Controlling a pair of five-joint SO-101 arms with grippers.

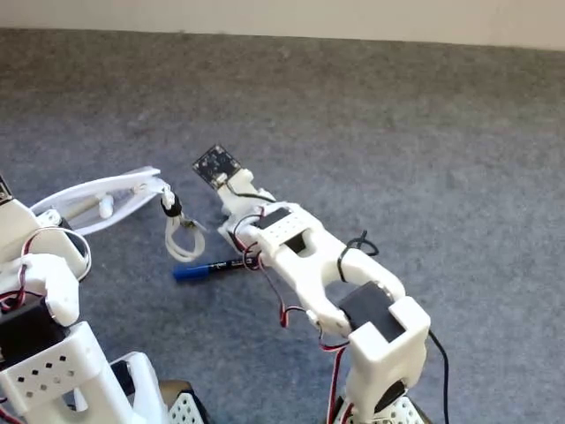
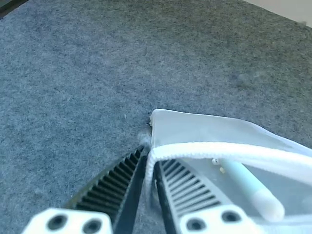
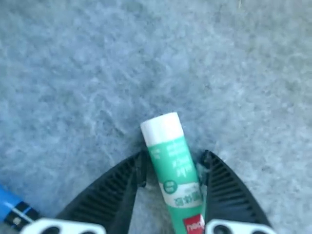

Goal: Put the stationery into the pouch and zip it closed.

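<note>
Hidden bits first: in the high view the right arm (image 1: 309, 256) covers its own fingertips and the glue stick under its wrist board (image 1: 216, 165); the left arm (image 1: 53, 291) is cut off at the near-left edge, and where it meets the pouch (image 1: 97, 199) is hard to make out there.

Right wrist view: the near end of the glue stick (image 3: 173, 170) runs out of frame; blue pen (image 3: 12, 207) is clipped to 1 corner.

Left wrist view: pouch (image 2: 209, 131) is cut off on 2 sides; 1 pale stick-shaped item (image 2: 248, 187) sits inside, type unclear.

Pose: the right arm stretches from near-right toward centre, wrist low over the grey carpet (image 1: 397, 132); right gripper (image 3: 173, 158) has its 2 fingers spread, 1 on each side of the glue stick, which lies on the carpet with its white cap pointing away; can't tell whether the tips actually press it.

The left arm is folded at near-left; left gripper (image 2: 148, 156) is clenched on the pouch's rim at the corner, fingers pinched together on the white edge.

Pouch is at left, raised at the gripped end, mouth facing up; its strap loop (image 1: 181, 238) hangs at the right end, just left of the right wrist; blue pen (image 1: 207, 269) lies on the carpet just near of the loop, outside the pouch.
</note>
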